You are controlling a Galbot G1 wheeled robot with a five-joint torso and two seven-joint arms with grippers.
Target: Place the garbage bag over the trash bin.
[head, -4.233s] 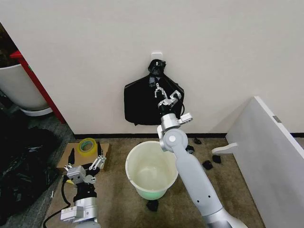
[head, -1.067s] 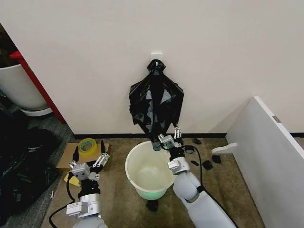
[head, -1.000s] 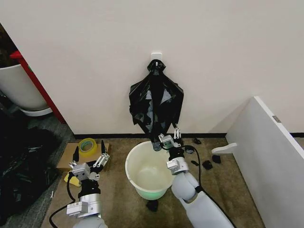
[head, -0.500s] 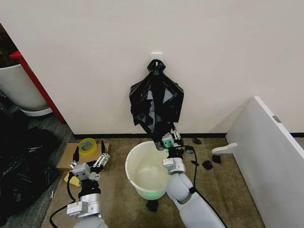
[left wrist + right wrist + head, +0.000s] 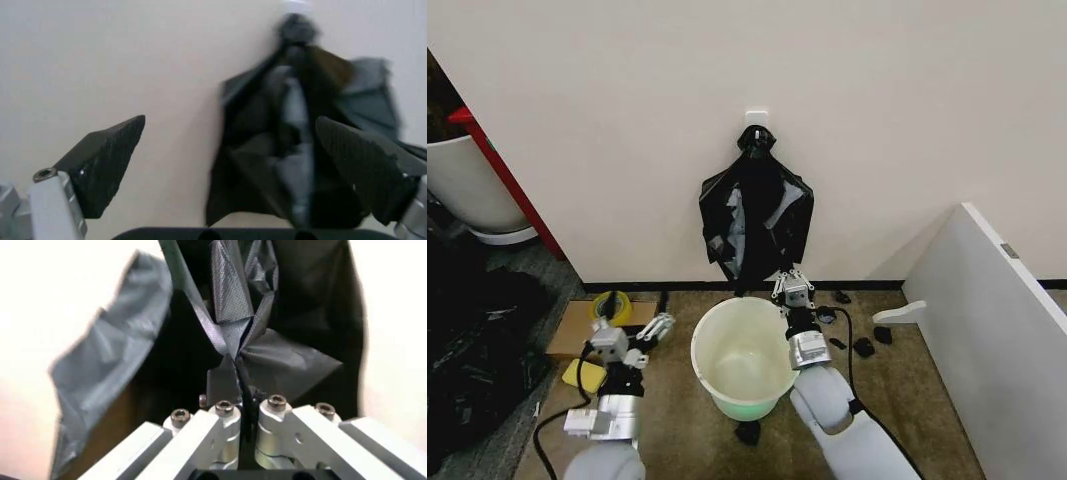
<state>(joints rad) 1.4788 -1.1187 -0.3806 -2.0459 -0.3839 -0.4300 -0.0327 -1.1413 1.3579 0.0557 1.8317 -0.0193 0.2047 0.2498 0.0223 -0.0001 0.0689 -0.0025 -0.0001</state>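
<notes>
The thin, glossy, crinkled black plastic garbage bag (image 5: 757,225) hangs by its knotted top from a small white wall hook (image 5: 758,119), draped down the cream wall to just above the far rim of the round cream-white plastic trash bin (image 5: 744,357), which stands on the brown carpet right below it. My right gripper (image 5: 792,287) sits at the bag's lower edge, and in the right wrist view I see its fingers (image 5: 230,422) pinched together on a fold of the film (image 5: 230,345). My left gripper (image 5: 632,337) hovers beside the bin on its left, near a yellow tape roll (image 5: 609,304) on a flat cardboard sheet (image 5: 572,325); its dark finger pads (image 5: 107,160) are spread wide around nothing, pointed toward the bag.

I judge this to be the fetch stage: the bag is gripped but not yet off the hook or over the bin. The next move, as I read it, calls for freeing the bag from the hook, and opening its mouth wide enough to clear the rolled rim, likely with the left gripper's help.
</notes>
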